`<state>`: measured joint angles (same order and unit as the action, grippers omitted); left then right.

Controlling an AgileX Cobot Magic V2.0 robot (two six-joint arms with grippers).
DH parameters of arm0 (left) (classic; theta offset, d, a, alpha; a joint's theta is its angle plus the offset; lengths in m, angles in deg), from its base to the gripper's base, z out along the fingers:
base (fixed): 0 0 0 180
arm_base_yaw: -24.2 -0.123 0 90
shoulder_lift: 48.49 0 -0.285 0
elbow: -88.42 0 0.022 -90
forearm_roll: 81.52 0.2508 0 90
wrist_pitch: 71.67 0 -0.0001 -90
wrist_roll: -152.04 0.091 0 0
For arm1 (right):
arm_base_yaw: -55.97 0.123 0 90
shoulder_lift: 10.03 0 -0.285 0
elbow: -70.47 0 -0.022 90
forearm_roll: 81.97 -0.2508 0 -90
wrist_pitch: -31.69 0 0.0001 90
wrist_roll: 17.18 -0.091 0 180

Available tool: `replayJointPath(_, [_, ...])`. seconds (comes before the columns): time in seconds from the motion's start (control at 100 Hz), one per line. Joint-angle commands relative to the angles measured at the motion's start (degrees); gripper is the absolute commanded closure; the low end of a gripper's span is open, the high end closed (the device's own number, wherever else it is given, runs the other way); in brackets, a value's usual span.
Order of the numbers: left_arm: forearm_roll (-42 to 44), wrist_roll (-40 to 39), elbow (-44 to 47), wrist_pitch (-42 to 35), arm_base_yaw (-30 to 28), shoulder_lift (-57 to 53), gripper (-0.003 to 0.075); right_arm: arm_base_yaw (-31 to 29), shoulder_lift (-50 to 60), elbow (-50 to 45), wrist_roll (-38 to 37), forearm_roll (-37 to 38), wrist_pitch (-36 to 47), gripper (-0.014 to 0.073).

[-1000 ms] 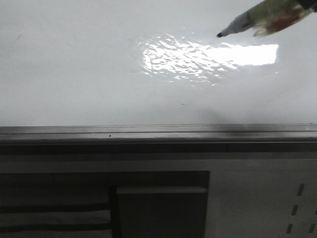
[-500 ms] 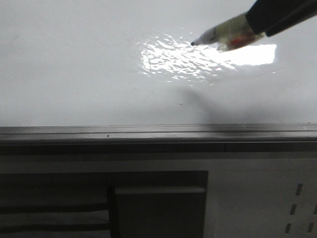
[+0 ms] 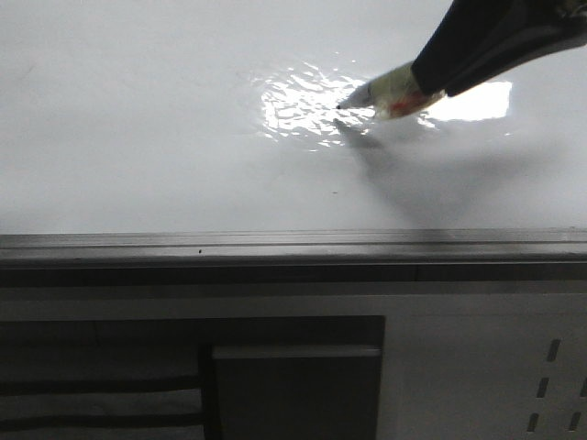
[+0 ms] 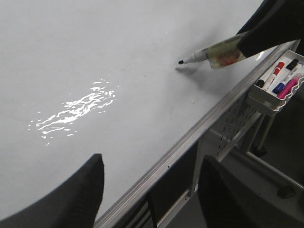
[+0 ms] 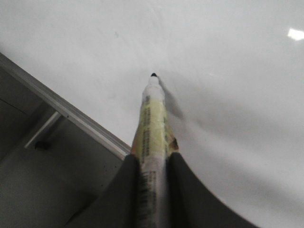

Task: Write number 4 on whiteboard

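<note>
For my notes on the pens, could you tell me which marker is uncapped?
The marker clamped in the right gripper, with its black tip bare above the whiteboard. The red, black, blue and pink markers in the side tray look capped.

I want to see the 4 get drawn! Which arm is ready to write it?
The right one, most likely. Its gripper is shut on the marker, tip near the whiteboard. The left gripper is open and empty.

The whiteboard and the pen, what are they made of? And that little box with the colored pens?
The whiteboard looks like smooth glossy coated board, since it mirrors a bright rippled light; its edge rail looks like grey metal. The marker held by the right gripper seems plastic with a printed label and a dark tip, probably felt. The tray of markers looks like white plastic, though that is hard to tell.
</note>
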<state>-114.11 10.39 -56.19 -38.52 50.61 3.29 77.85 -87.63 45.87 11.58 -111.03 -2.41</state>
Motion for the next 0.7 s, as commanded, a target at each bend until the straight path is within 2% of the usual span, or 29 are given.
replayJointPath(0.0, [-2.3, -0.5, -1.6, -3.7, -0.3, -0.4, 0.0314, 0.5, -1.9, 2.1, 0.7, -0.7, -0.1, 0.0640])
replayJointPath(0.12, [-2.3, -0.5, -1.6, -3.7, -0.3, -0.4, 0.0314, 0.1, -3.4, 2.1, 0.6, -0.3, -1.8, 0.0640])
replayJointPath(0.41, [-2.3, -0.5, -1.6, -3.7, -0.3, -0.4, 0.0314, -9.2, 7.2, 2.1, -0.6, 1.5, -10.2, 0.0640])
replayJointPath(0.53, [-2.3, -0.5, -1.6, -3.7, -0.3, -0.4, 0.0314, -8.5, 7.7, 2.8, -0.2, -0.9, -10.3, 0.0640])
replayJointPath(0.69, [-2.3, -0.5, -1.6, -3.7, -0.3, -0.4, 0.0314, -5.2, 5.9, 4.2, 0.4, -1.5, -6.1, 0.0640])
